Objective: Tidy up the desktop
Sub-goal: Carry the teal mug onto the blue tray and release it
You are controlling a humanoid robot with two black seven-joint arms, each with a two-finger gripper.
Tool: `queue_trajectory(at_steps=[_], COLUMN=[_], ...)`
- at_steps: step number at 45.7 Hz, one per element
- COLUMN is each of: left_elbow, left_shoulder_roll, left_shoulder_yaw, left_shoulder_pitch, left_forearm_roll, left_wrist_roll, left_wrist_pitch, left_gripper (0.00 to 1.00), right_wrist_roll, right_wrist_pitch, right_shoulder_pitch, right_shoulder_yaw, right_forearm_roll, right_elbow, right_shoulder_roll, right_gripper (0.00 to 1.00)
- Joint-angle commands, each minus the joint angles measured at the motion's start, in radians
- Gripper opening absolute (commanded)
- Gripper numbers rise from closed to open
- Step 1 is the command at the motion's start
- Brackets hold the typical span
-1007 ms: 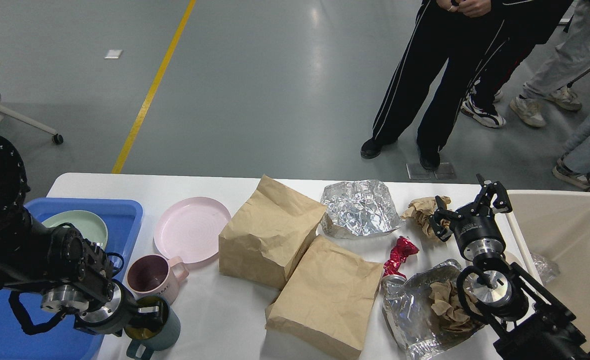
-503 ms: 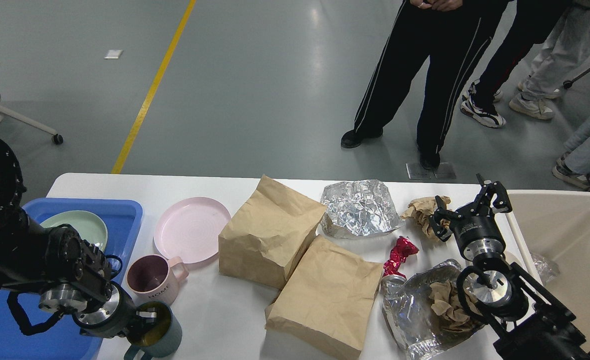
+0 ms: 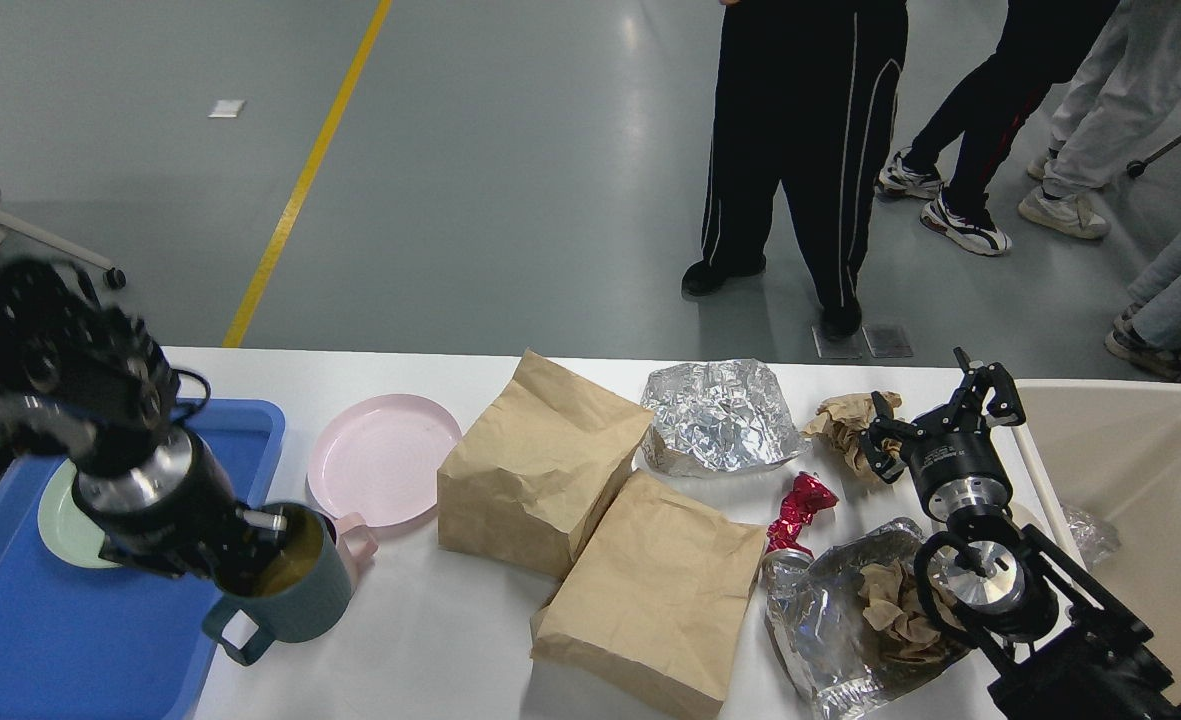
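The white desktop [image 3: 430, 640] carries dishes on the left and litter on the right. My left gripper [image 3: 255, 545] is shut on the rim of a teal mug [image 3: 285, 595], one finger inside it, and holds the mug tilted at the blue tray's right edge. The mug hides most of a pink mug [image 3: 358, 545] behind it. A pink plate [image 3: 385, 455] lies on the desktop beyond. My right gripper [image 3: 938, 405] is open and empty, just right of a crumpled brown paper [image 3: 843, 420].
A blue tray [image 3: 10, 640] at the left holds a pale green plate [image 3: 55, 520]. Two brown paper bags [image 3: 540, 465] [image 3: 655, 590] lie mid-table. Foil [image 3: 720, 415], a crushed red can [image 3: 800, 510], and foil holding paper [image 3: 845, 620] lie to the right. A beige bin [image 3: 1130, 480] stands at the far right. People stand beyond the table.
My left arm has risen and lifted the teal mug off the desktop, up in front of the pink mug. My right arm has not moved. The people behind have shifted.
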Motion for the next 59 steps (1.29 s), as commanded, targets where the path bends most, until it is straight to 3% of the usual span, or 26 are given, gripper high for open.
queue_trajectory(at_steps=[1,10,17,24,32,42,49,59], left_elbow=[-0.003,-0.008,-0.008,0.003,0.101,0.371,0.601,0.929], left_shoulder_roll=[-0.01,-0.064,-0.068,0.022,0.281,0.548,0.702,0.713], left_shoulder_yaw=[0.008,0.008,0.037,0.127,0.16,0.099,-0.065,-0.391], left_shoulder_pitch=[-0.24,-0.441,-0.441,-0.402,-0.17,0.129,0.365,0.804], left_forearm_roll=[0.0,0.0,0.0,0.023,0.224,0.374,0.483,0.491], left_wrist_roll=[-0.001,-0.001,-0.006,-0.011,-0.014,-0.017,-0.017,-0.018], left_wrist_pitch=[-0.227,-0.396,-0.385,-0.341,-0.217,-0.215,-0.218,-0.215], left_gripper=[0.0,0.0,0.0,0.0,0.0,0.0,0.0,0.0], right_wrist_roll=[0.0,0.0,0.0,0.0,0.0,0.0,0.0,0.0], right_wrist_pitch=[0.0,0.0,0.0,0.0,0.0,0.0,0.0,0.0], right_shoulder_pitch=[0.0,0.0,0.0,0.0,0.0,0.0,0.0,0.0], right_shoulder_yaw=[0.0,0.0,0.0,0.0,0.0,0.0,0.0,0.0], right_forearm_roll=[0.0,0.0,0.0,0.0,0.0,0.0,0.0,0.0], right_elbow=[0.0,0.0,0.0,0.0,0.0,0.001,0.001,0.0], right_shoulder_roll=[0.0,0.0,0.0,0.0,0.0,0.0,0.0,0.0], right_gripper=[1.0,1.0,1.0,1.0,1.0,1.0,1.0,1.0])
